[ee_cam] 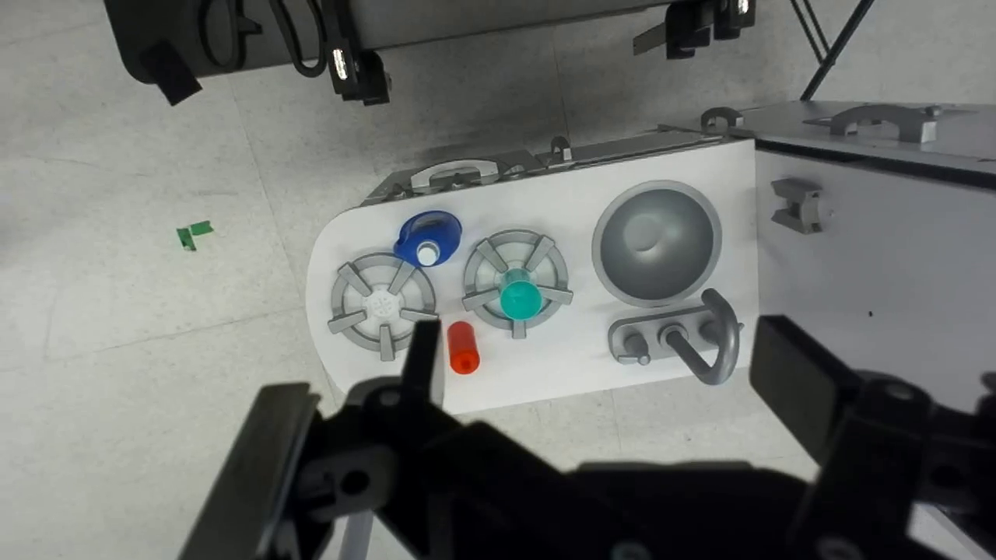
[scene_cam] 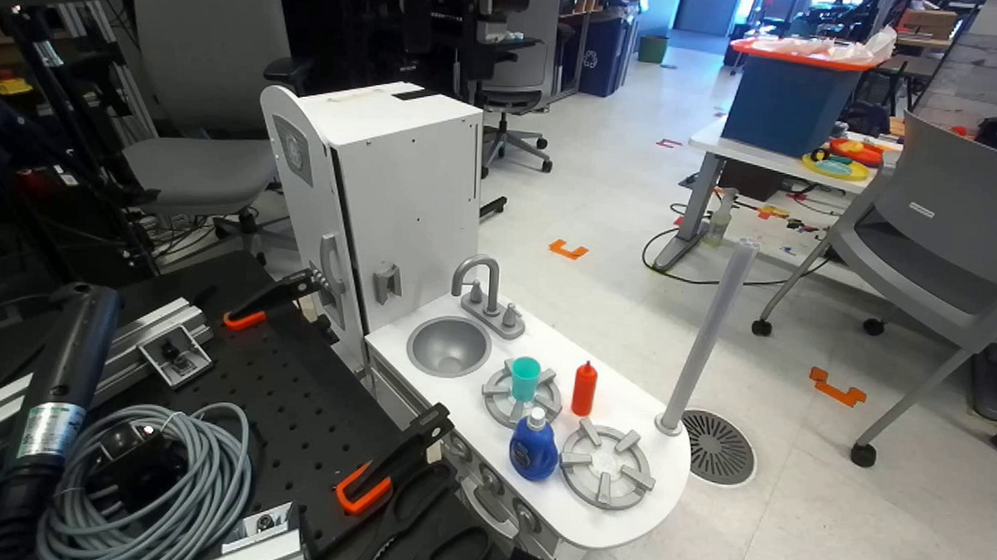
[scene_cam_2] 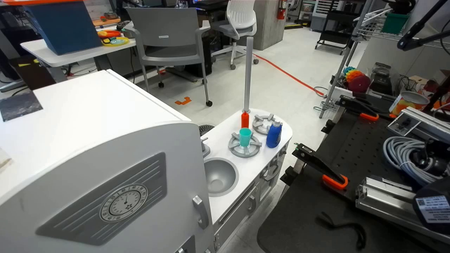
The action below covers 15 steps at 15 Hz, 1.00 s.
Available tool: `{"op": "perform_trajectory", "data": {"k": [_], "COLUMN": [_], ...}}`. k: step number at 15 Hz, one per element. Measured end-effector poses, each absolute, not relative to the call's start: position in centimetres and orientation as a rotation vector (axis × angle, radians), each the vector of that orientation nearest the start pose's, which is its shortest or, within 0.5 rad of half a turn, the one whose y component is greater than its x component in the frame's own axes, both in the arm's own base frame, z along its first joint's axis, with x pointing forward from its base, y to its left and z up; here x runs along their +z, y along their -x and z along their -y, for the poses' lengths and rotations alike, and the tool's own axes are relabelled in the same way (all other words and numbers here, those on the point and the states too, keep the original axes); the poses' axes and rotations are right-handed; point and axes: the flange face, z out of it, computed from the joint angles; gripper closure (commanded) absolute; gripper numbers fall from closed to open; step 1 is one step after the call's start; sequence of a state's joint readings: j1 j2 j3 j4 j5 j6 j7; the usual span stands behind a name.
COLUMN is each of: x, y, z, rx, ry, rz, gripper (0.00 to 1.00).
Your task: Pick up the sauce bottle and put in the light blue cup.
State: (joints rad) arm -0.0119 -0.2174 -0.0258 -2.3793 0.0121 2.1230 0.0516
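Standing beside the cup (scene_cam: 525,379): sauce bottle (scene_cam: 584,390).

counter (ee_cam: 564,358): was a white toy-kitchen top, rounded at one end.
sink (ee_cam: 669,268): sat set into the counter near its straight end, a round grey bowl.
faucet (scene_cam: 492,311): stood just beside the sink, grey, along one long edge.
inner burner (ee_cam: 538,253): lay next to the sink, a spoked grey ring bearing the upright light blue cup (scene_cam: 526,379).
outer burner (ee_cam: 383,303): lay at the rounded end, spoked likewise.
sauce bottle (scene_cam: 584,391): stood upright, red, on the faucet's side, near both burners.
blue bottle (scene_cam: 534,451): stood upright, white-capped, toward the opposite edge, just beside the outer burner.
post (scene_cam: 710,333): rose grey from the rounded end.
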Motion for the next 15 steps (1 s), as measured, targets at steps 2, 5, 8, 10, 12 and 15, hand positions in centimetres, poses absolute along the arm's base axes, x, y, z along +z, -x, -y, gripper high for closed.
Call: {"op": "perform_trajectory", "data": {"k": [2,5,8,10,12,15], "x": [38.8,34.9,30.1,26.6,23.0,17.2], "y": [-48.6,-53.1,-57.8,-60.7,-63.3,-66.8], "z": [2.1,3.0,3.4,3.5,3.3,3.0], "rx": [0.083,0.17,0.243,0.278,0.302,0.295], "ry": [3.127,3.149,3.161,3.17,3.174,3.188], "rz": [-0.225,-0.329,-0.393,-0.427,-0.456,-0.486], "gripper": [0.0,0.0,0.0,0.0,0.0,0.0]}}
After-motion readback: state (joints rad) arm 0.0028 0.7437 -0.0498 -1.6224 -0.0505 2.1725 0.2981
